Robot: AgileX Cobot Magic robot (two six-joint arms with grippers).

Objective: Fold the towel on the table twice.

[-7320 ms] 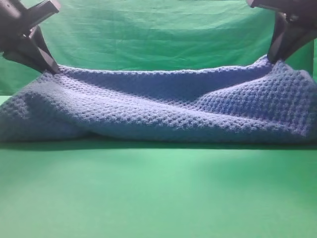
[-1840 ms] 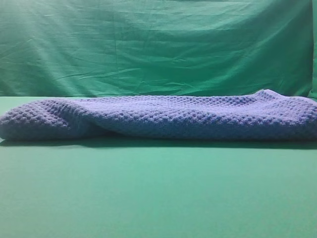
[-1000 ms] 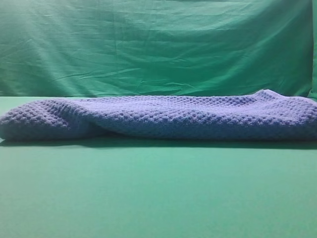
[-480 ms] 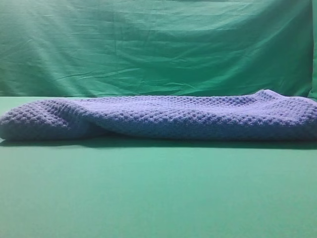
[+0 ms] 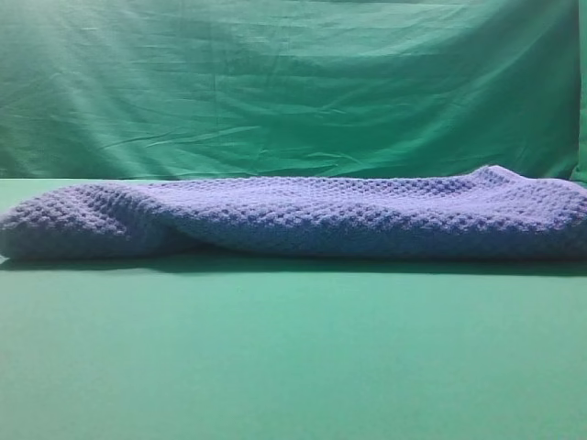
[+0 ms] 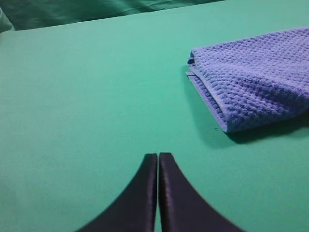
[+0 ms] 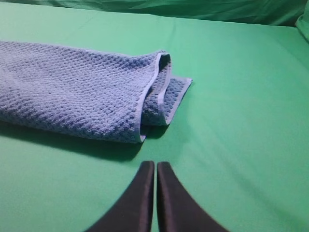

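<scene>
**Towel lies folded, both grippers clear of it and closed**

You see the towel (image 5: 303, 215) lying as a long low band across the far part of the table (image 5: 293, 367), stretching nearly edge to edge in the high view, with the wrinkled backdrop (image 5: 293, 82) behind it. It rests on its own weight; nothing touches it. Judging by the layered edges, at least one fold is in; whether the second is done you cannot tell for sure from here.

The left gripper (image 6: 158, 157) hangs above bare table, jaws pressed together with nothing between them, the towel's end well apart to its right. The right gripper (image 7: 155, 165) is likewise closed on nothing, sitting near the towel's other end but not touching. Both look parked back from the cloth, likely so it can settle without being dragged.

What the views give you:
- High view: the full length and the rumpled, slightly raised right end; no gripper appears in it.
- Left wrist: a neat stacked corner with hemmed edges lined up, which the high view flattens into a rounded lump.
- Right wrist: the layers gape open at this end, one flap sticking out past the others. Judge this the untidy end
</scene>
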